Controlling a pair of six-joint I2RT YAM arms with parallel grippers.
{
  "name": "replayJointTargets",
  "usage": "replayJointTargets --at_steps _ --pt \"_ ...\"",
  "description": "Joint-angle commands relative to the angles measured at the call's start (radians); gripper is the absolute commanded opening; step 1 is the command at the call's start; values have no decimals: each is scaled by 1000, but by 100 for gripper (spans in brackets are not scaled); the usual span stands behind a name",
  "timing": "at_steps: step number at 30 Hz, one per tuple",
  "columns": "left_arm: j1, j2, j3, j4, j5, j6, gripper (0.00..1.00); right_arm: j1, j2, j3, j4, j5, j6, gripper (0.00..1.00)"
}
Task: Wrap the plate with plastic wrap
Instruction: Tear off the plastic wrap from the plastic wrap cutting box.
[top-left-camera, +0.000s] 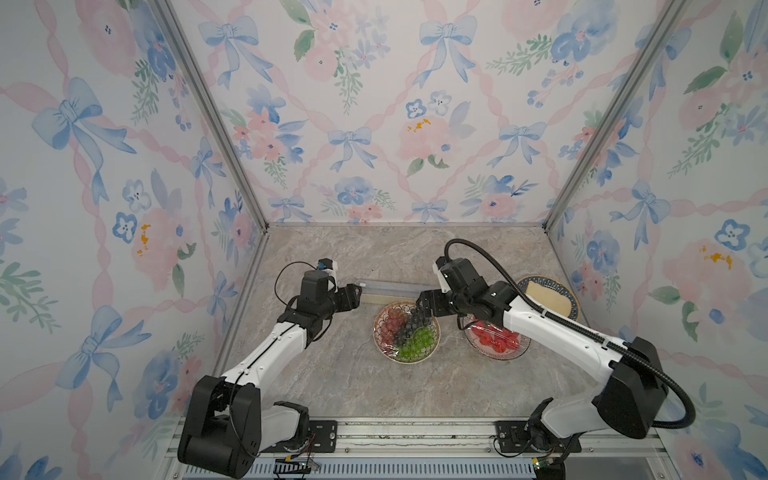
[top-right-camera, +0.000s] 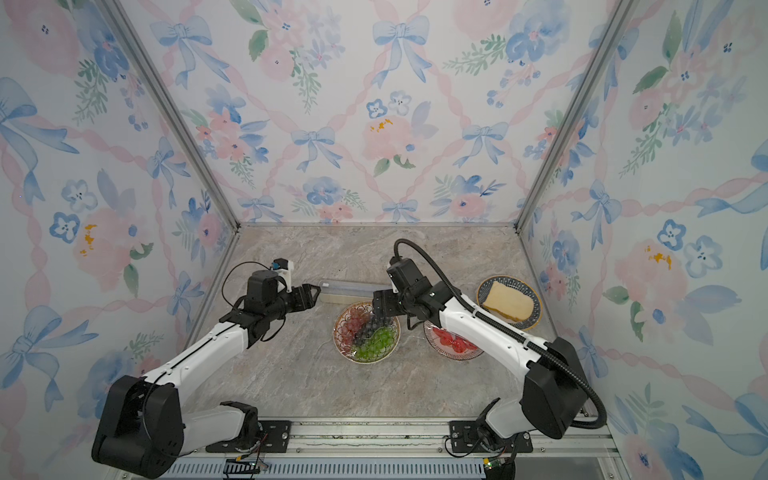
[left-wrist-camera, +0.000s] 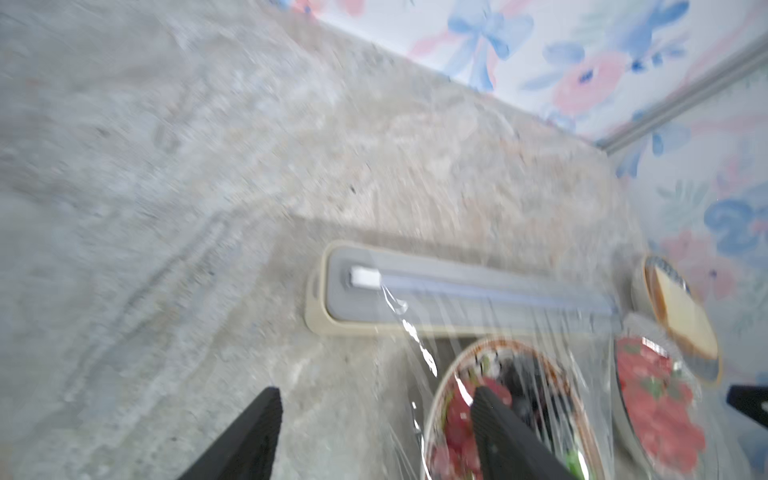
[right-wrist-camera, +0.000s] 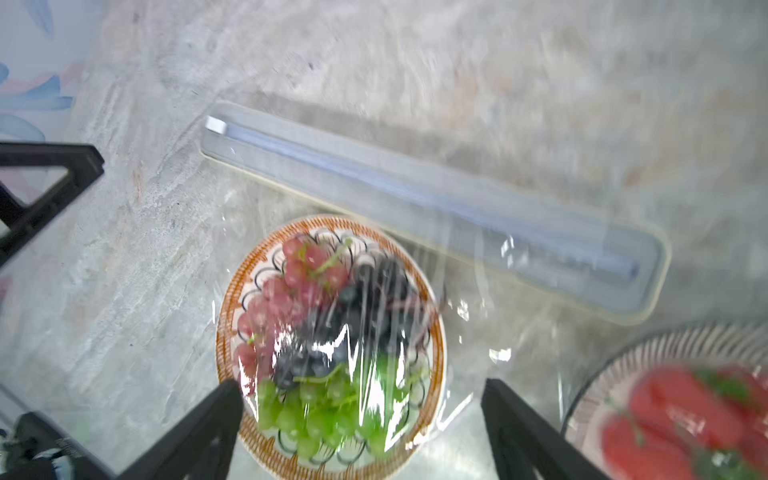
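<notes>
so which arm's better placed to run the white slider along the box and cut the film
Probably left. The left pincer sits open just off the box end where the white slider is parked. The right pincer hangs over the grape plate, farther from that slider.

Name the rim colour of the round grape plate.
Orange-brown, finely striped rim; clearest in the right wrist view.

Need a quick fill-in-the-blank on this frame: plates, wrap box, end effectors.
The plastic wrap covers the plate of ____.
On the box, the white slider sits at the end nearer the ____ arm.
The blue-rimmed plate holds a slice of ____.
The left end effector and right end effector are both ____.
Missing: grapes; left; bread; open.
</notes>
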Motion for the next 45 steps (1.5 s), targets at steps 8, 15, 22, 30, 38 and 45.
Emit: replayJointTargets --at_steps 8,15,22,30,38,45 --pt "102 263 133 66 168 23 58 76 439 394 101 83 -233 87" --pt "101 331 109 122 203 7 57 99 619 568 106 77 -255 88" --pt "99 386 95 145 241 6 56 109 708 656 129 64 -244 88" --pt "91 432 93 154 247 13 57 113 789 753 103 72 -249 89" --pt "85 465 95 157 234 18 57 115 842 818 51 90 -255 87" --pt "85 472 92 155 209 21 56 111 867 842 -2 133 -265 87"
